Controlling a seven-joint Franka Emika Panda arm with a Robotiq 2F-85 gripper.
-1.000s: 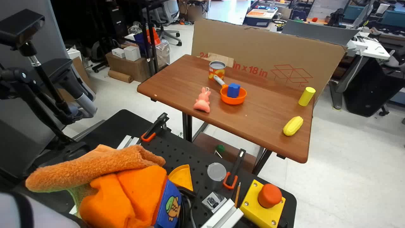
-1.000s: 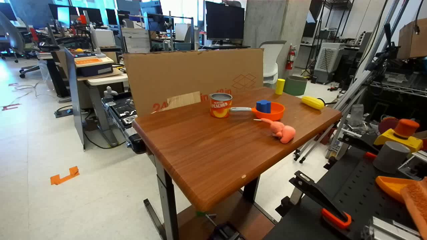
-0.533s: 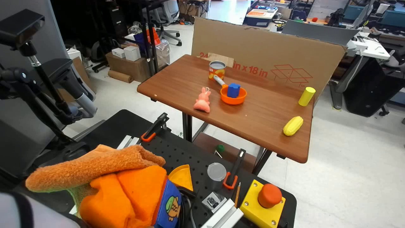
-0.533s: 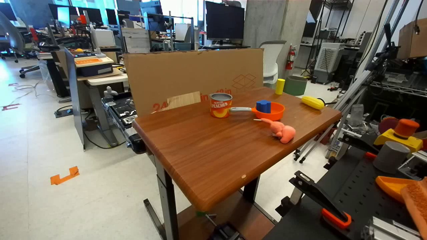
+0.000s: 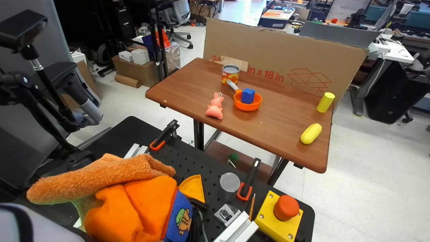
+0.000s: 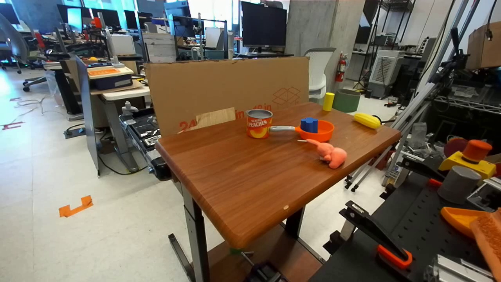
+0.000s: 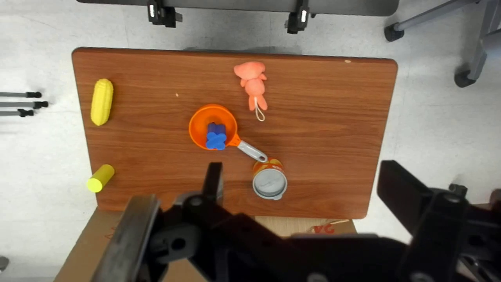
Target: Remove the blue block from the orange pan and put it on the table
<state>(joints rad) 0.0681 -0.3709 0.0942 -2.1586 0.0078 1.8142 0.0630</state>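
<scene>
The blue block [image 5: 248, 96] stands inside the round orange pan [image 5: 247, 107], its top above the rim. Both also show in an exterior view, the block [image 6: 309, 125] near the handle side of the pan [image 6: 325, 132]. In the wrist view the block [image 7: 216, 137] is at the lower side of the pan [image 7: 197, 121]. The pan rests on the brown table [image 5: 265, 124]. My gripper [image 7: 303, 172] is wide open with nothing between its fingers, high above the table. In the wrist view the pan and block lie up and left of the fingers. The fingers are outside both exterior views.
A peach can [image 7: 270, 183] stands at the end of the pan's grey handle. A pink rabbit toy [image 5: 215, 107] lies near the pan. A yellow corn [image 5: 311, 133] and yellow cylinder [image 5: 325, 102] are at one end. A cardboard panel [image 6: 227, 86] stands along the back edge.
</scene>
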